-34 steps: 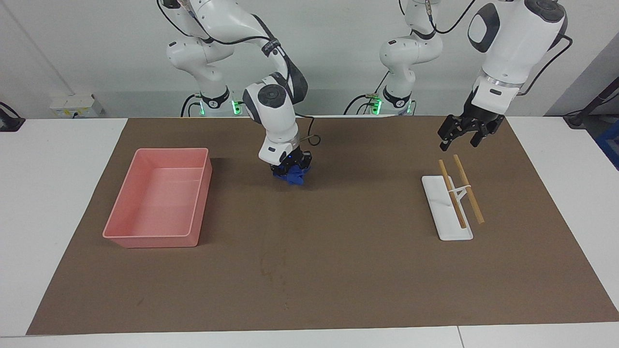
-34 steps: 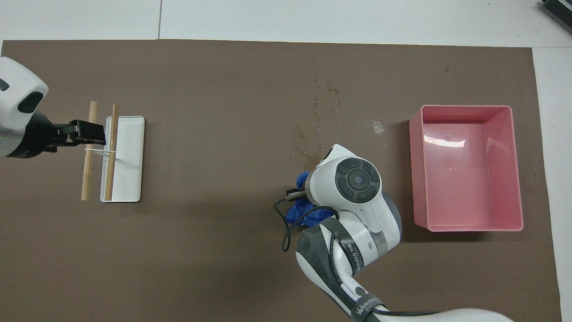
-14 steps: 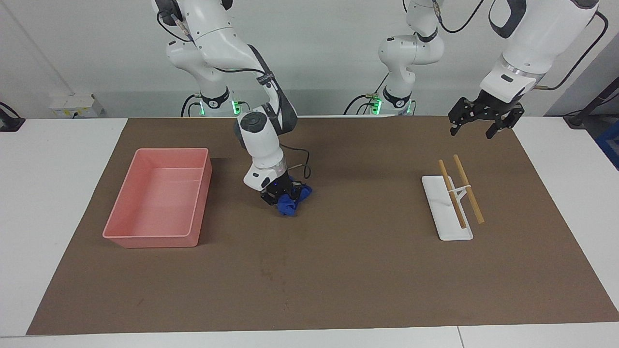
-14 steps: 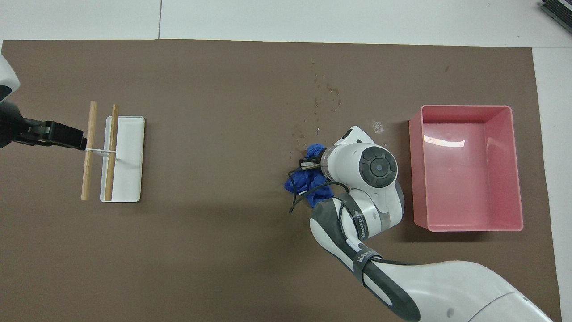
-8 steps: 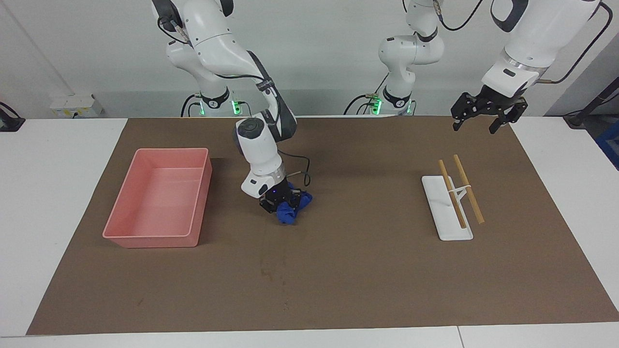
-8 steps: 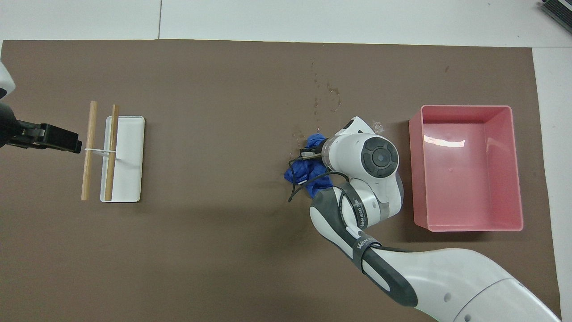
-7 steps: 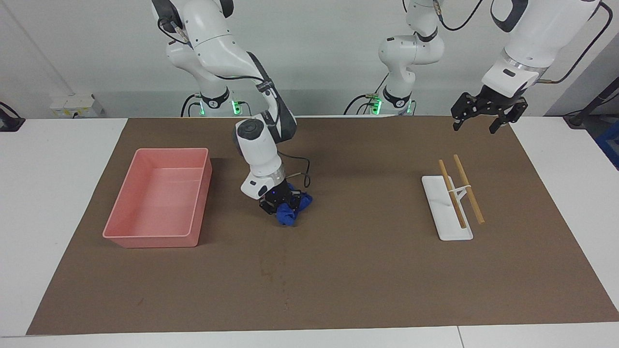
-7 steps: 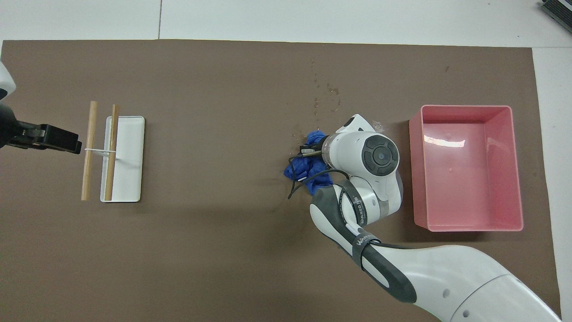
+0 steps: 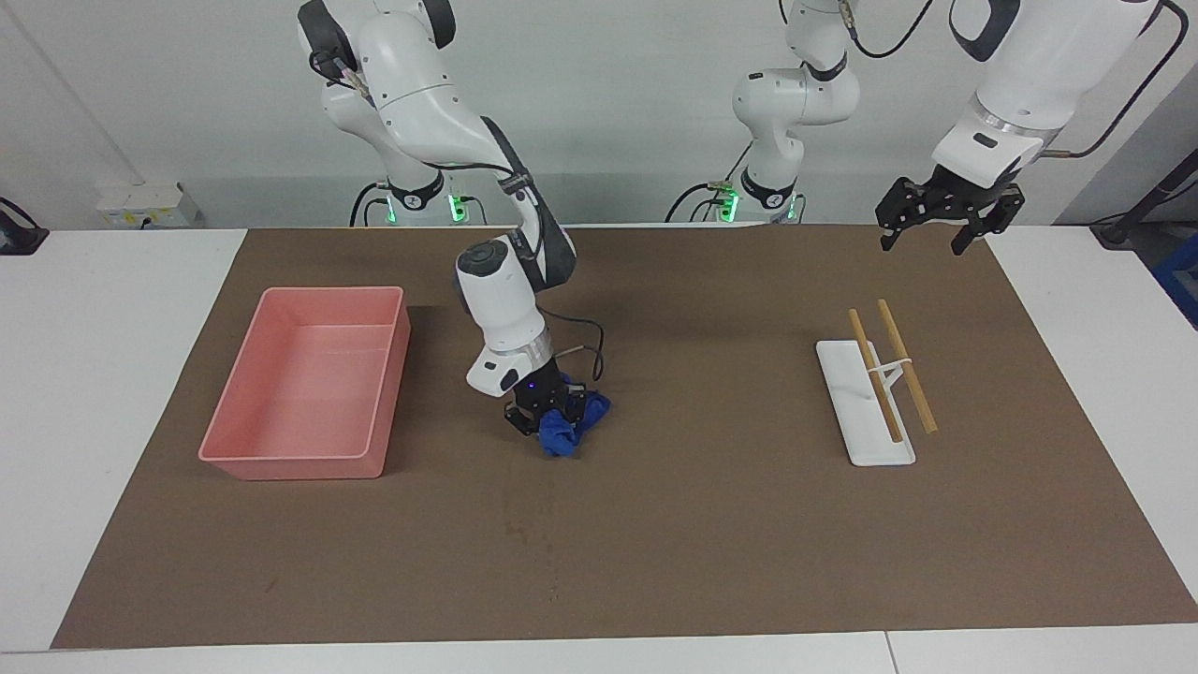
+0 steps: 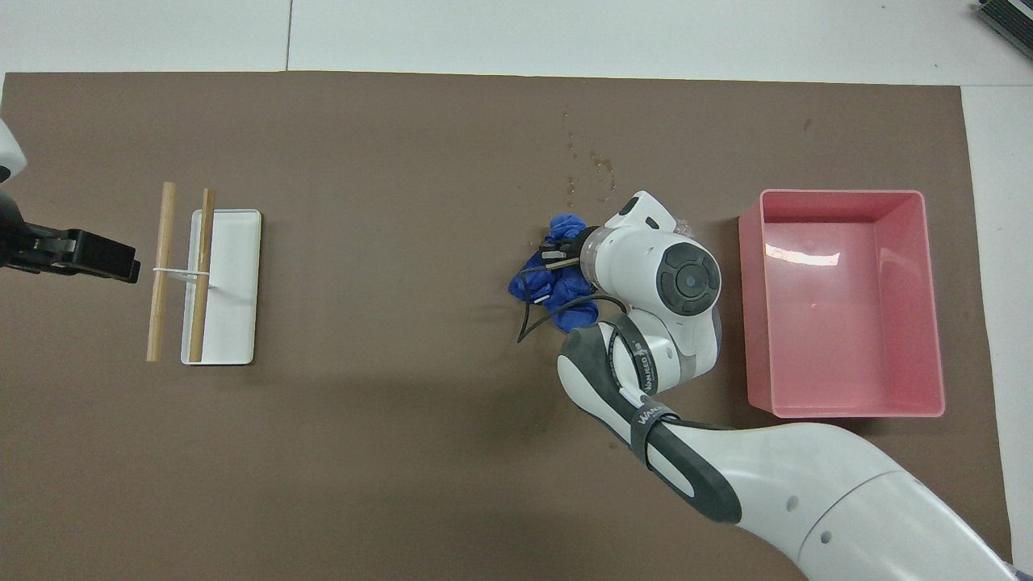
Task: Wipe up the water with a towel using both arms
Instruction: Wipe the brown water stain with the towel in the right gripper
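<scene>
Mid-mat beside pink tray [image 9: 304,384]: right gripper [image 9: 546,418] pinching towel [image 9: 568,426]; left gripper [image 9: 938,217] spread, raised near mat [image 9: 655,552] edge.

A robotics lab, by the look of it. Two white jointed arms [image 9: 440,103] stand bolted at one long edge of a white table [image 9: 103,374], their bases lit green, black cables trailing. A brown mat [image 9: 655,524] covers most of the tabletop, leaving wide white margins at both sides. A bare pale wall [image 9: 636,103] rises past the arms, with a socket box [image 9: 145,206] at that corner.
</scene>
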Robot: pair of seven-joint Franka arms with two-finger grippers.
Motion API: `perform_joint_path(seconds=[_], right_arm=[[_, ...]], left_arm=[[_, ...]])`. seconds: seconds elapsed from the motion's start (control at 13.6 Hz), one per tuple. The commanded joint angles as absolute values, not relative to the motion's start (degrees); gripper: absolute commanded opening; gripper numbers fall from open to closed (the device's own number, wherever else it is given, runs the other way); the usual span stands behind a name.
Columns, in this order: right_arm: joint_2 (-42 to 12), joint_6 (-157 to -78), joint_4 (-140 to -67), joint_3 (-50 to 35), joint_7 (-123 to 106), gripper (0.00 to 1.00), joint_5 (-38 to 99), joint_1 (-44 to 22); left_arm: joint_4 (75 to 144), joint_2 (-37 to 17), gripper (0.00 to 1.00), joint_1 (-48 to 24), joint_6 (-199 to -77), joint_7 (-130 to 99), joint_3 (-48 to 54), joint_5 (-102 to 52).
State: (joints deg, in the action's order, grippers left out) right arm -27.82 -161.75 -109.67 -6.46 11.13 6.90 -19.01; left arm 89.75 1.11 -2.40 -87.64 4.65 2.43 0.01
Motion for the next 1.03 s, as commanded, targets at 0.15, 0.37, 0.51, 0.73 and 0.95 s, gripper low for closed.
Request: perform_joint_path(seconds=[0.15, 0.37, 0.51, 0.73, 0.95], right_arm=[[-27.97, -163.13, -105.99, -6.94, 7.65, 0.00, 5.71, -17.14], [-21.73, -157.97, -107.75, -6.94, 8.52, 0.00, 5.80, -16.96], [-17.69, -150.94, -107.75, -6.94, 8.61, 0.00, 5.80, -16.18], [-11.97, -140.13, -107.75, -6.94, 8.70, 0.00, 5.80, -15.21], [-5.82, -129.24, -108.54, -6.86, 8.61, 0.00, 5.80, -12.75]], left_arm=[[91.05, 2.81, 1.00, -1.85, -86.66, 5.10, 2.90, 0.97], [91.05, 2.73, 1.00, -1.85, -86.75, 5.10, 2.90, 0.97], [91.05, 2.81, 1.00, -1.85, -86.75, 5.10, 2.90, 0.97], [91.05, 2.81, 1.00, -1.85, -86.75, 5.10, 2.90, 0.97], [91.05, 2.81, 1.00, -1.85, -86.75, 5.10, 2.90, 0.97]])
